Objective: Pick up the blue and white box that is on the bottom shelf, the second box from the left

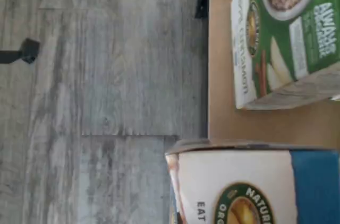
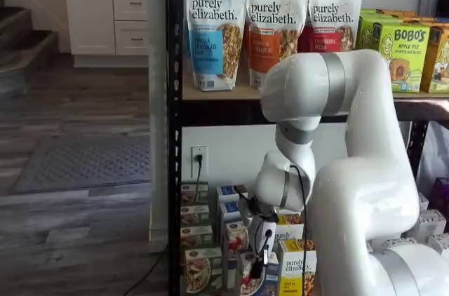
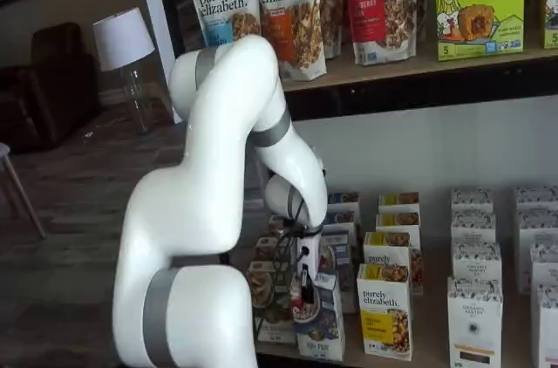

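Note:
The blue and white box [image 1: 255, 187] fills the near part of the wrist view, white top towards the camera. In both shelf views it stands at the front of the bottom shelf [image 1: 223, 123], with a granola bowl on its face [image 2: 270, 283] [image 3: 324, 324]. My gripper [image 2: 258, 266] [image 3: 307, 291] hangs down onto its top, the black fingers partly apart at the box. Whether the box has left the board I cannot tell. A green and white box [image 1: 287, 33] [image 2: 196, 271] stands just beside it.
A yellow "purely elizabeth" box [image 3: 384, 311] is right next to the held box, with white cartons [image 3: 475, 316] further along. The black rack post [image 2: 174, 135] rises at the shelf's end. Granola bags [image 2: 214, 29] fill the tier above. My white arm [image 3: 227, 167] blocks part of the shelves.

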Robot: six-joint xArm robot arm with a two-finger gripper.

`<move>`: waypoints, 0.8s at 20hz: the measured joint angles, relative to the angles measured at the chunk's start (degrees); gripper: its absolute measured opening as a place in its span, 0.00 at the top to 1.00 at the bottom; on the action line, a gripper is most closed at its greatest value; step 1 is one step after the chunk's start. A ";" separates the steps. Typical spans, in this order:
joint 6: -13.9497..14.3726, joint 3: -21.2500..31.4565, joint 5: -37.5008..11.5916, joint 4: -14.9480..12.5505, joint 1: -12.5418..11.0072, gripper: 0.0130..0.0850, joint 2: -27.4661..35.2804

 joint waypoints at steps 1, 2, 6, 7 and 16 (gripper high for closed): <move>-0.33 1.49 -0.43 0.34 0.05 0.56 -1.10; -0.87 3.03 -0.79 0.91 0.11 0.56 -2.23; -3.25 9.34 -1.32 3.73 0.50 0.56 -7.54; -3.54 11.00 -1.35 4.16 0.64 0.56 -9.02; -1.13 25.01 -3.61 1.93 1.14 0.56 -22.13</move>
